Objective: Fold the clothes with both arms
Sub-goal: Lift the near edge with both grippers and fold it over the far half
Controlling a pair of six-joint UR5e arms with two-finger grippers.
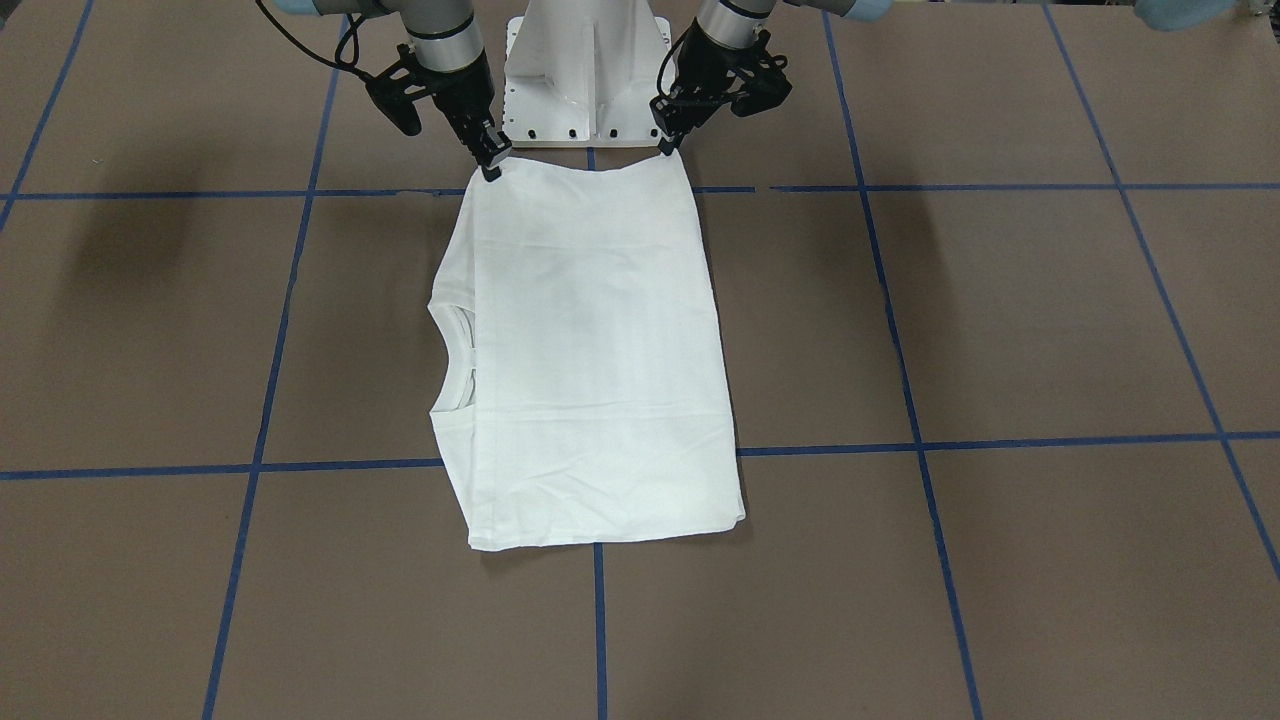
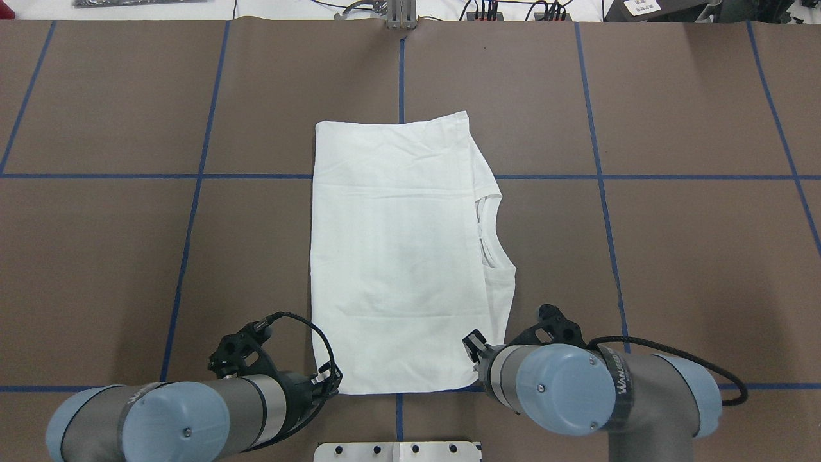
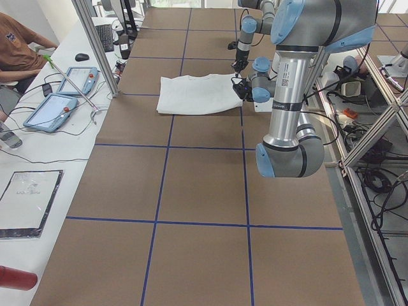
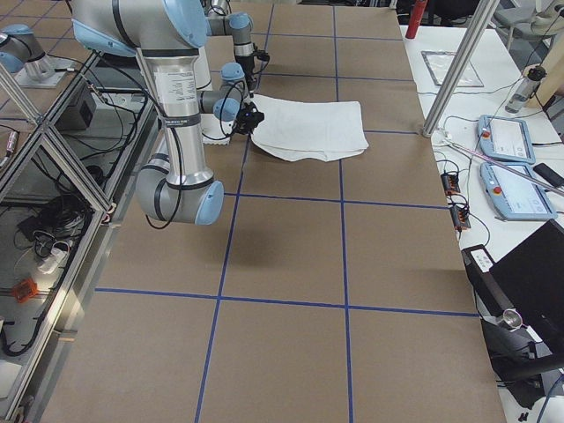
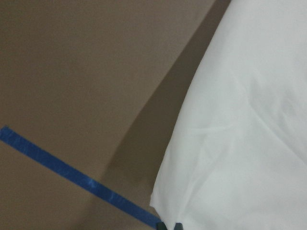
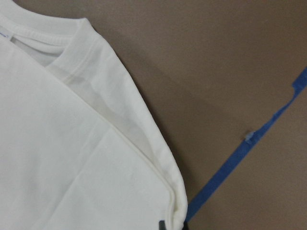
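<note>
The white T-shirt [image 1: 590, 350] lies folded into a tall rectangle on the brown table, also in the overhead view [image 2: 391, 256]. Its ribbed collar [image 1: 455, 350] points to the robot's right, and no black text shows. My left gripper [image 1: 668, 148] is shut on the shirt's near left corner, seen from the left wrist [image 5: 170, 226]. My right gripper [image 1: 490, 165] is shut on the near right corner, seen from the right wrist [image 6: 170, 225]. Both corners are raised slightly and the edge between them sags. The collar [image 6: 48, 43] shows in the right wrist view.
The white pedestal base [image 1: 585, 80] stands just behind the shirt's near edge. Blue tape lines [image 1: 920, 440] grid the table. A side bench with tablets [image 3: 64, 95] and a seated person [image 3: 16, 48] lies beyond the far edge, behind an aluminium post [image 3: 95, 44].
</note>
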